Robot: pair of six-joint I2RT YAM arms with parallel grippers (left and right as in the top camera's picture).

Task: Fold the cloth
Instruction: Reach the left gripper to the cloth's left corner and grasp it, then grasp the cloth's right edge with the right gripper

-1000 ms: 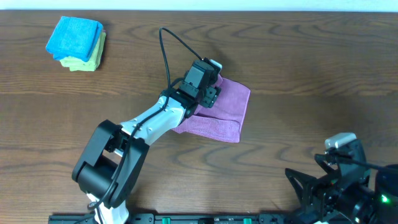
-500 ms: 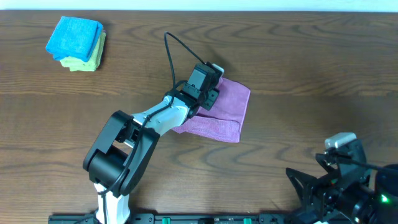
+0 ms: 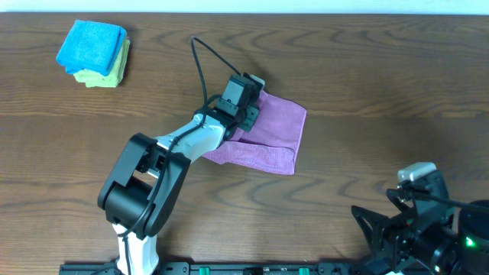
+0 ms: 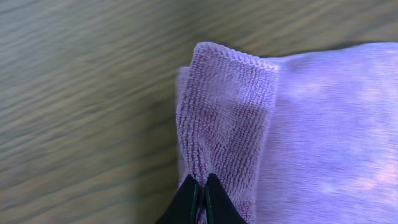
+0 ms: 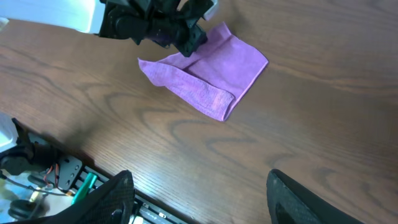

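The purple cloth point(image 3: 276, 131) lies folded near the middle of the wooden table, also seen in the right wrist view point(image 5: 217, 71). My left gripper point(image 3: 250, 114) sits at the cloth's upper left corner. In the left wrist view the black fingertips point(image 4: 202, 188) are pinched together on a raised fold of the looped fabric point(image 4: 227, 124), so the gripper is shut on the cloth. My right gripper point(image 5: 202, 199) hovers high over the table's near right edge, well away from the cloth. Its two dark fingers point(image 5: 112, 196) stand wide apart with nothing between them.
A bright blue folded cloth point(image 3: 92, 44) rests on a yellow-green one point(image 3: 116, 72) at the far left corner. The left arm point(image 3: 179, 145) stretches from the front edge to the cloth. A rail with cables point(image 5: 56, 177) runs along the near edge.
The left gripper's jaws have closed on the cloth's corner. The gripper head has shifted slightly left and back, tugging that corner with it. The right arm has not moved.
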